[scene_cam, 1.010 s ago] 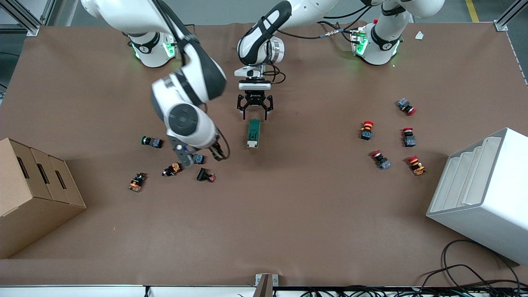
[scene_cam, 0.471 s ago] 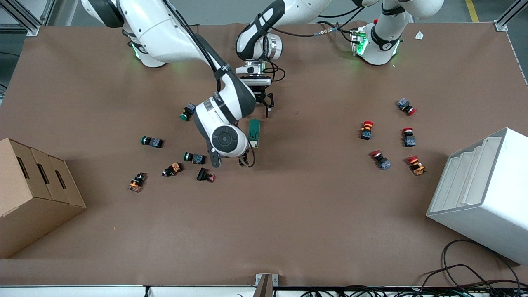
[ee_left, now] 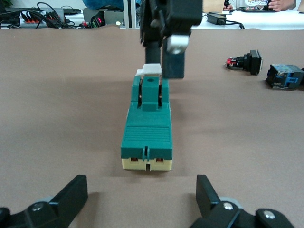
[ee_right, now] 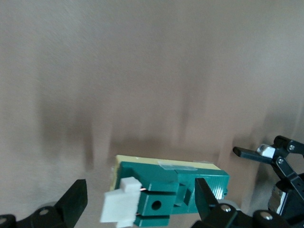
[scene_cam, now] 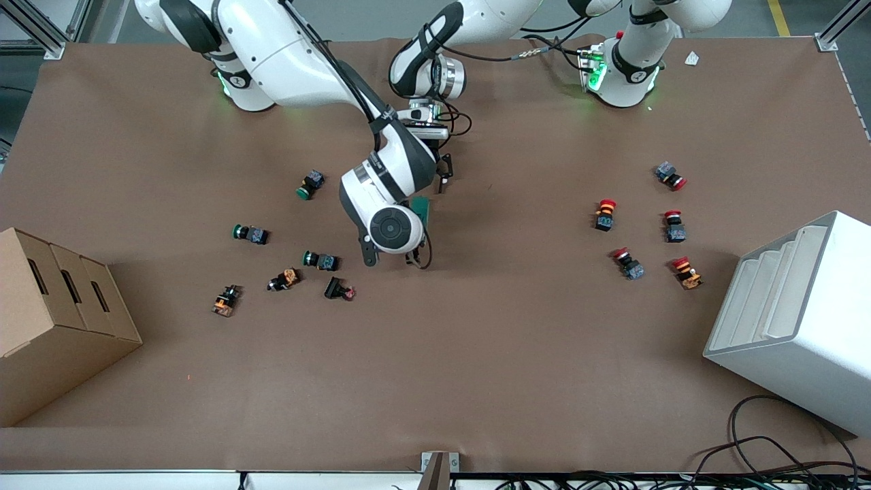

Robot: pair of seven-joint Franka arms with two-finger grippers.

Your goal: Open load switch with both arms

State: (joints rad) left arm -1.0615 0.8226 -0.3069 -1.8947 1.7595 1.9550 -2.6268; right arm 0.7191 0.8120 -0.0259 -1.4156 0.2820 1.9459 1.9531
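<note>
The load switch point(ee_left: 147, 128) lies on the brown table, a dark-green block on a cream base with its white lever point(ee_left: 152, 70) at the end nearer to the front camera. In the front view the right arm's wrist point(scene_cam: 391, 228) covers all but a green corner of the load switch point(scene_cam: 422, 207). My right gripper point(ee_right: 140, 190) is open just above the lever point(ee_right: 121, 206) end, one finger on each side. My left gripper point(ee_left: 141, 183) is open and low at the switch's other end, a short gap away from it.
Green push buttons point(scene_cam: 309, 184) point(scene_cam: 250, 234) point(scene_cam: 321, 260) and orange ones point(scene_cam: 284, 279) lie toward the right arm's end. Red buttons point(scene_cam: 604, 214) lie toward the left arm's end. A cardboard box point(scene_cam: 54, 320) and a white bin point(scene_cam: 796, 320) stand at the table's ends.
The right arm swung from over the green buttons to over the switch, now covering it in the front view. The left gripper drew back slightly toward the bases.
</note>
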